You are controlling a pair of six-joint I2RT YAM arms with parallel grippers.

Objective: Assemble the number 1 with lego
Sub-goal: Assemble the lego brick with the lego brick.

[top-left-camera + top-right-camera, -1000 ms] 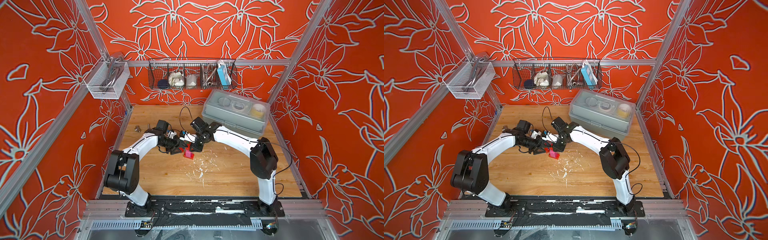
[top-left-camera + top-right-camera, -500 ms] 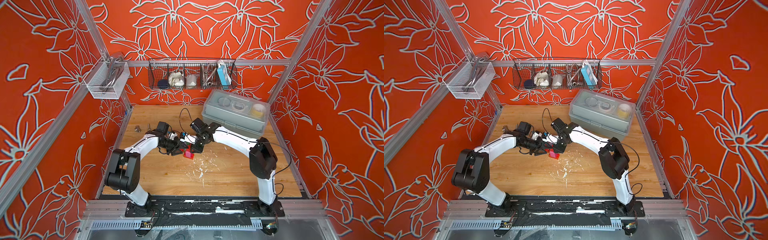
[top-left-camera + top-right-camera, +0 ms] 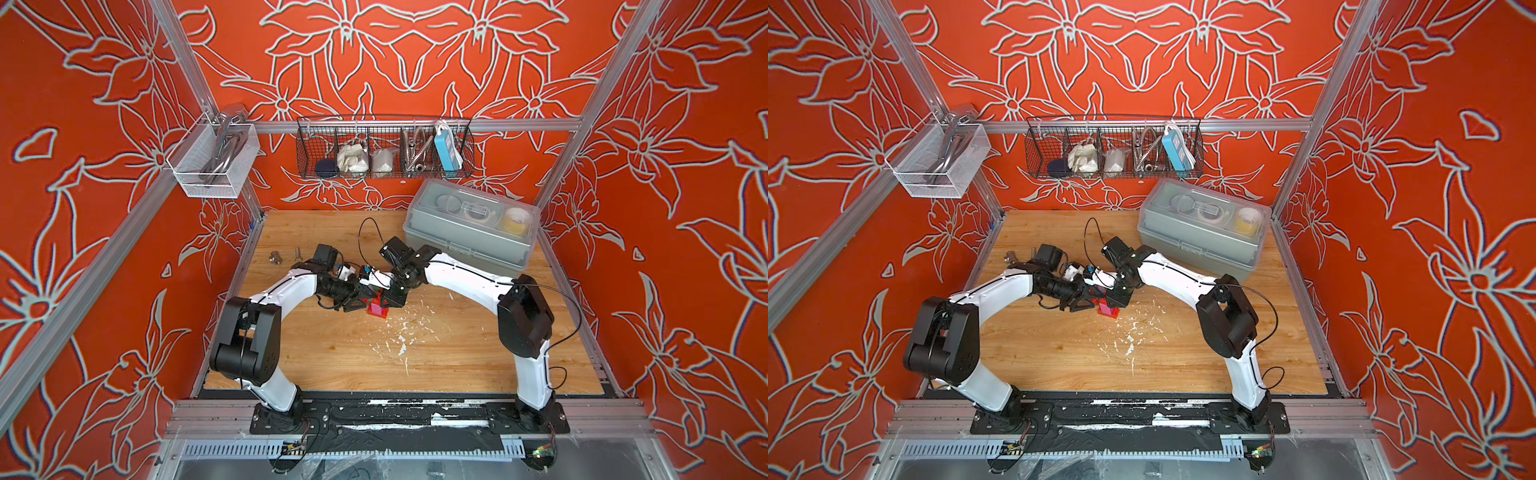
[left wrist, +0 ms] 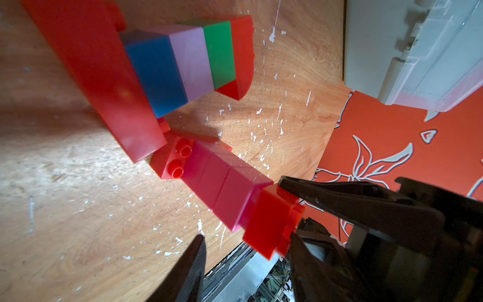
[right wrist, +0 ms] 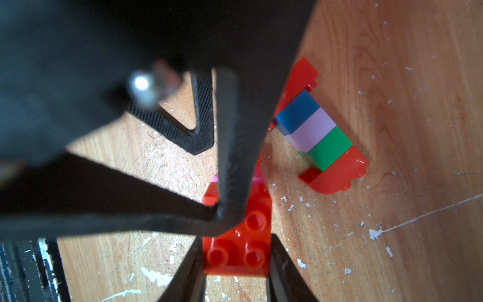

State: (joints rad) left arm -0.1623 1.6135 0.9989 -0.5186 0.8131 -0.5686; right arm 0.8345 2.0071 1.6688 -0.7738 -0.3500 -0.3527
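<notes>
A column of pink lego [image 4: 222,185] stands on a red base brick [image 4: 170,159], capped by a red brick [image 4: 271,222]. My right gripper [image 5: 236,251] is shut on that red cap brick [image 5: 243,245]; its dark fingers [image 4: 339,198] show in the left wrist view. My left gripper [image 4: 244,241] is open beside the column's top, one finger close to the cap. Both top views show the two grippers [image 3: 357,301] [image 3: 392,297] meeting over the column [image 3: 377,309] [image 3: 1108,309]. A second piece lies beside it: a long red brick [image 4: 99,73] with a blue, lilac and green stack [image 5: 313,130].
A grey lidded box [image 3: 469,237] stands at the back right. Two metal bolts [image 3: 276,257] lie at the back left. A wire basket [image 3: 384,149] and a white mesh basket [image 3: 212,166] hang on the walls. White flecks [image 3: 399,332] dot the wooden table.
My left arm has edged slightly toward the column and its jaws have drawn a little closer together. The right gripper keeps its hold in the same place.
</notes>
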